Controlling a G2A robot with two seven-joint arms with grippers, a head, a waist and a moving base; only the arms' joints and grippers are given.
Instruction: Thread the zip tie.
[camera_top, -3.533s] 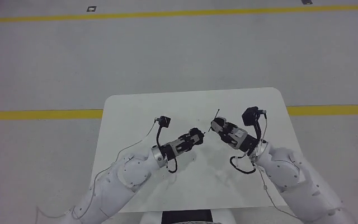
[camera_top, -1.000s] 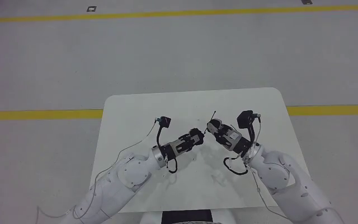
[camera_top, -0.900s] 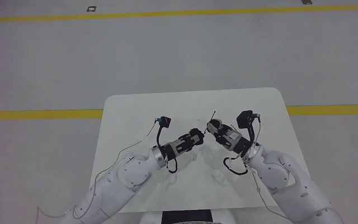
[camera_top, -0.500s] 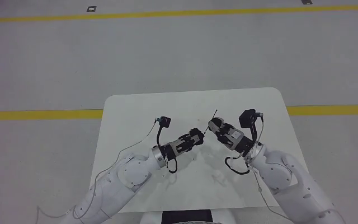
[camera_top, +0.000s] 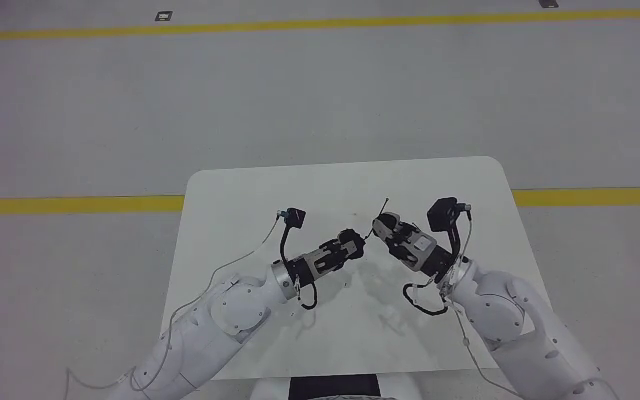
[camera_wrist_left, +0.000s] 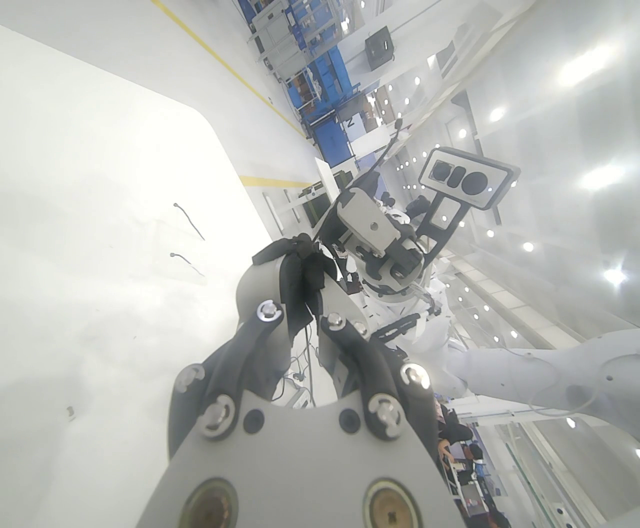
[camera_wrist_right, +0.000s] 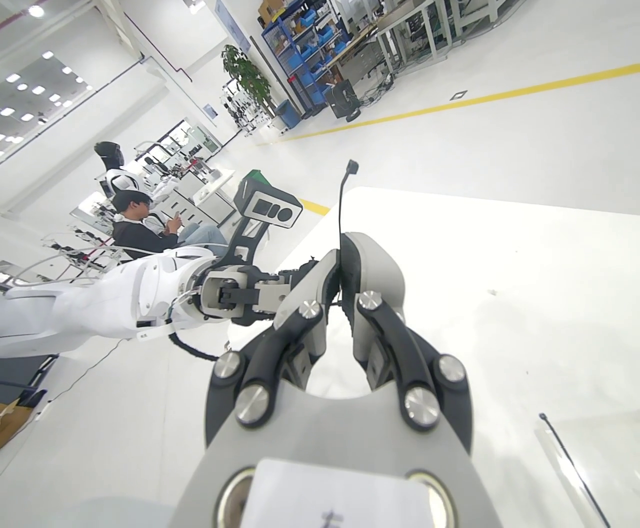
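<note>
Slippage: right gripper (camera_wrist_right: 341, 287) pinches zip tie (camera_wrist_right: 341, 215), left gripper (camera_wrist_left: 301, 267) fingers pressed together (contents unclear); we fear wobble, missed head.

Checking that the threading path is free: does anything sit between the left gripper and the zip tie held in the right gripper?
Nothing visible does. The right gripper is shut on the zip tie, whose head sticks out clear past its fingertips, and the left gripper sits close beside it over the table.
</note>
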